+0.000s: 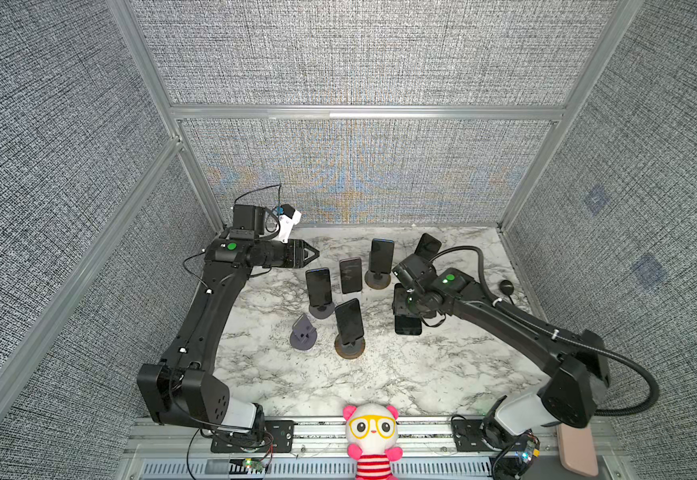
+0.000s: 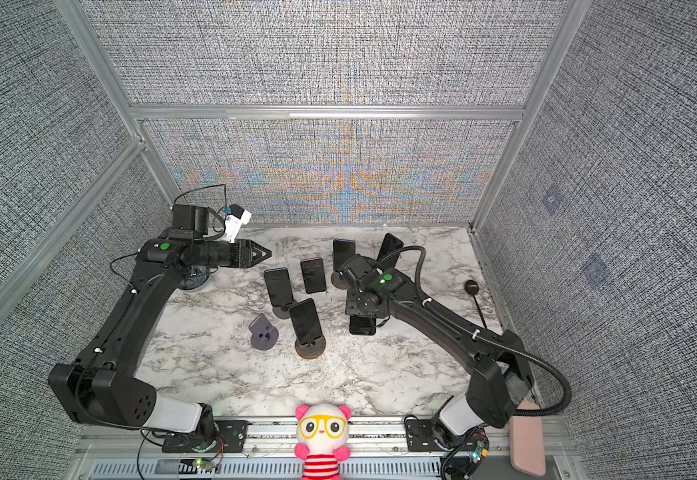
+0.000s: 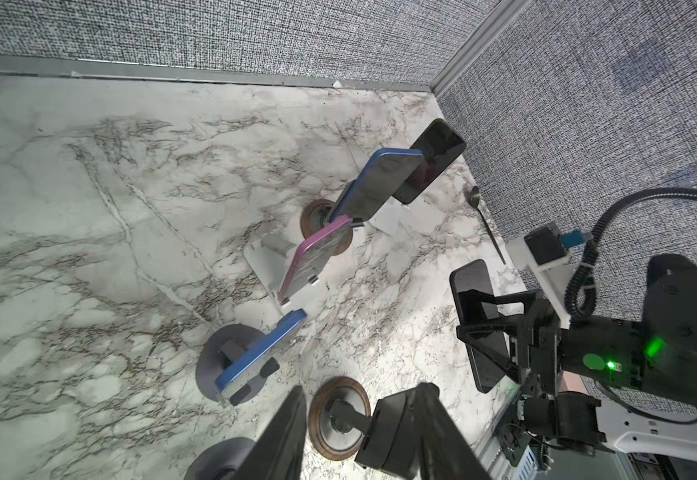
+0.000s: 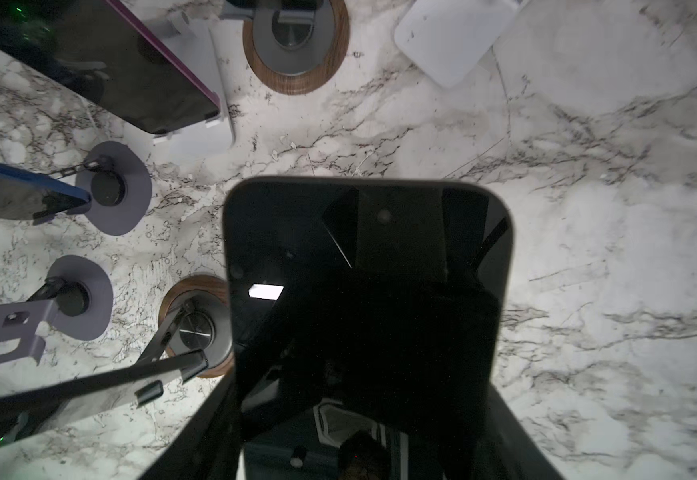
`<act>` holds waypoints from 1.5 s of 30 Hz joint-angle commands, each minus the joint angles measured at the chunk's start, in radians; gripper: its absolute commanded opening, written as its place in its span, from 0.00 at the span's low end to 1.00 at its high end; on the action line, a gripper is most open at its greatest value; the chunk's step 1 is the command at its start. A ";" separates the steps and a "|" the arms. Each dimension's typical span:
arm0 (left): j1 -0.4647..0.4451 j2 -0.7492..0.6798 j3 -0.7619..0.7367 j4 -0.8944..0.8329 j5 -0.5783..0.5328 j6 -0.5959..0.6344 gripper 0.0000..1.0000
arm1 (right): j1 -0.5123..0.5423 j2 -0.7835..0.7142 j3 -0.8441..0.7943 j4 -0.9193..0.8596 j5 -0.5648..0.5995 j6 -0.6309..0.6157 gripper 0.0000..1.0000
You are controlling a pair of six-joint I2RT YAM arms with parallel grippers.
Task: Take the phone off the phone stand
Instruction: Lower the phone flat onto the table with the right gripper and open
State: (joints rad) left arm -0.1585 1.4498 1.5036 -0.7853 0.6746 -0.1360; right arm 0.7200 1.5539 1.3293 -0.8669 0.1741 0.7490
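Going left to right: left gripper (image 1: 312, 252) hangs near the back-left corner, fingers (image 3: 284, 436) apart w/ nothing between them, well apart from the action. Mid table there's an empty grey-purple plastic stand (image 1: 304, 332) and a cluster of dark phones propped on stands (image 1: 349, 320), nobody touching those. On the right, the right gripper (image 3: 483, 318) is clamped on the black glass-fronted slab phone (image 4: 359, 232), pinching its long edges near the middle. The phone sticks out past the fingertips, up off the white marble-look tabletop (image 1: 400, 382), no stand under it afaict. Imo it's stiff, hefty for its size, slick and crackable, so grab the edges, not the screen.
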 commanded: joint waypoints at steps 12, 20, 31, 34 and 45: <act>0.024 -0.055 -0.117 0.093 -0.039 0.070 0.43 | 0.016 0.239 0.007 0.180 -0.065 0.039 0.00; 0.023 -0.052 -0.125 0.090 -0.021 0.089 0.43 | 0.014 0.331 0.037 0.217 -0.047 -0.024 0.00; 0.023 -0.053 -0.131 0.089 -0.027 0.095 0.43 | -0.010 0.387 0.033 0.276 -0.035 -0.050 0.15; 0.023 -0.055 -0.136 0.088 -0.027 0.096 0.43 | -0.010 0.404 0.035 0.291 -0.043 -0.045 0.17; 0.023 -0.060 -0.138 0.081 -0.064 0.107 0.45 | -0.013 0.449 0.030 0.316 -0.042 -0.031 0.32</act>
State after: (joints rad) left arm -0.1360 1.3922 1.3636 -0.7059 0.6235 -0.0471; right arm 0.7082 1.9903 1.3586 -0.5560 0.1310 0.7078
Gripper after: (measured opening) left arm 0.450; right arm 0.596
